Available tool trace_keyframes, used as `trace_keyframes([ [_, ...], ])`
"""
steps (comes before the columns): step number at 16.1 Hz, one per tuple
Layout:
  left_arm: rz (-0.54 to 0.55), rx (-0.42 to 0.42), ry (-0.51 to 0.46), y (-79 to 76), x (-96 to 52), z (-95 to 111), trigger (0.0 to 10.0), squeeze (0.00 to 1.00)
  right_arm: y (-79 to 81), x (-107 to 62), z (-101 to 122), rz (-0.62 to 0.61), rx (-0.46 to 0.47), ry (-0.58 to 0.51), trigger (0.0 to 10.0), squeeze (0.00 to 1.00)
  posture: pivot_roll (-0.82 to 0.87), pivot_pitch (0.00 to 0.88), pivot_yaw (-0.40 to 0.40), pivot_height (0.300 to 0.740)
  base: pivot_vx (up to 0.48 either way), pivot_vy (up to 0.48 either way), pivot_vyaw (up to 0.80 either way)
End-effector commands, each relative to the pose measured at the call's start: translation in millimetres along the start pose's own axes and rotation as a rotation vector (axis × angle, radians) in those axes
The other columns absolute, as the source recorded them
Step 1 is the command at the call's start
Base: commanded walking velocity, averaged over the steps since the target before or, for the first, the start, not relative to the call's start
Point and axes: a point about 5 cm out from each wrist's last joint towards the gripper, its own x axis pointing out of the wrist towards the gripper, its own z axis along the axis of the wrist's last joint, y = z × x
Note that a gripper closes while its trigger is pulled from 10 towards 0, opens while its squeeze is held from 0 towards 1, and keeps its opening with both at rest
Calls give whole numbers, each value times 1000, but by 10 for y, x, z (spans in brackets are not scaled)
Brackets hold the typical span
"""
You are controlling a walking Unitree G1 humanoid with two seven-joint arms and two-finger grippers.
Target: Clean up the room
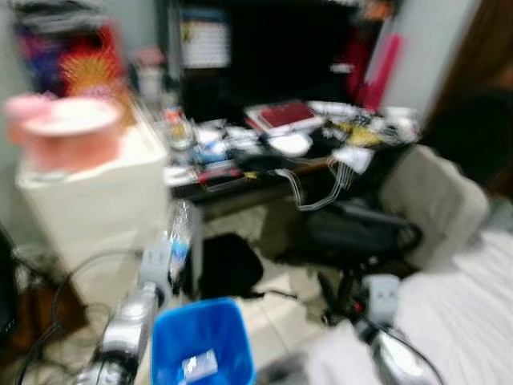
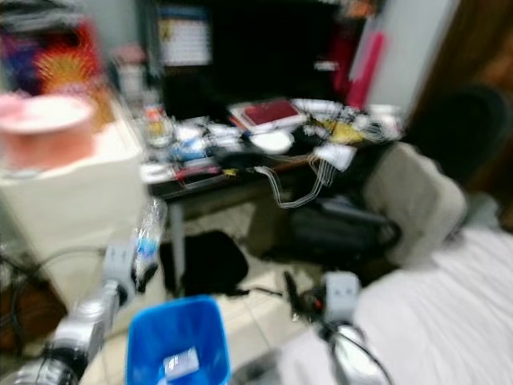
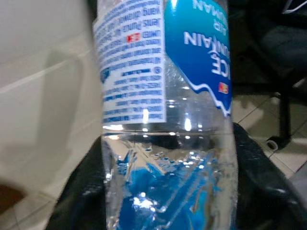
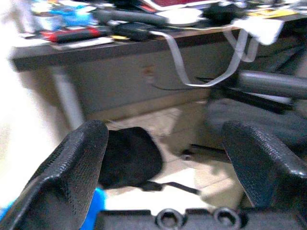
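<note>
The left gripper point(image 1: 175, 255) is closed around a clear plastic water bottle point(image 1: 181, 233), which it holds upside down above the floor. In the left wrist view the bottle point(image 3: 168, 120) stands between the two black fingers point(image 3: 81, 191), and its blue and white label is seen upside down. Directly below the left gripper, toward 6 o'clock, stands a blue bin point(image 1: 202, 341) with a small piece of clear wrapping at its bottom. The bottle is above and a little behind the bin's rim, not inside it.

The right gripper point(image 4: 163, 163) is open and holds nothing; its two fingers point(image 4: 72, 167) are well apart. In the head views the right arm point(image 1: 383, 301) is at about 5 o'clock, beside a white bed sheet point(image 1: 457, 313).

At 9 o'clock from the bottle there is a white cabinet point(image 1: 96, 208) with pink round containers point(image 1: 68, 128) on top. At 12 to 1 o'clock is a dark desk point(image 1: 264, 172), crowded with papers, a red book point(image 1: 282, 115) and many small things too blurred to name. Grey flat cables point(image 1: 321, 188) hang from the desk's edge. On the tiled floor under the desk lies a black bag point(image 1: 228, 265). At 3 o'clock stands an office chair point(image 1: 417, 200) with a beige back.
</note>
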Motion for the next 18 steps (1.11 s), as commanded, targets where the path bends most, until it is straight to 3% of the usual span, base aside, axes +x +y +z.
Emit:
trace_keyframes([
  [1, -73, -39, 42, -180, -4, -148, 10000, 1000, -37, -14, 8, -12, -4, 5, 10000, 0, -30, 26, -93, 740, 0, 0, 0],
  [4, -150, -129, 117, -383, -68, -401, 10000, 1000, -34, -24, -11, -14, 0, 10, 10000, 0, -25, 26, -90, 740, 0, 0, 0],
  [8, -137, -195, 161, -397, -99, -574, 10000, 1000, -38, -13, -3, -1, -2, 20, 10000, 0, -8, 19, -94, 740, 0, 0, 0],
  [9, -135, -186, 159, -396, -131, -628, 10000, 0, -36, -3, -2, 5, -3, 23, 10000, 0, 4, 17, -96, 740, 0, 0, 0],
  [11, -119, -167, 88, -319, -186, -631, 10000, 0, -25, 23, 18, 17, -3, 14, 10000, 0, 22, 12, -93, 740, 0, 0, 0],
  [12, -112, -126, 2, -263, -228, -575, 10000, 0, -26, 38, 32, 18, -2, 8, 10000, 0, 26, 11, -93, 740, 0, 0, 0],
  [14, -105, -51, -70, -222, -281, -522, 10000, 0, -29, 53, 44, 15, -1, 2, 10000, 0, 45, 6, -94, 740, 0, 0, 0],
  [16, -70, 7, -267, -128, -530, -292, 10000, 0, -9, 83, 82, 20, -2, -17, 10000, 0, 88, 0, -97, 740, 0, 0, 0],
  [18, -53, 29, -331, -142, -643, -158, 10000, 0, 0, 110, 79, 17, 4, -17, 10000, 0, 117, 0, -103, 740, 0, 0, 0],
])
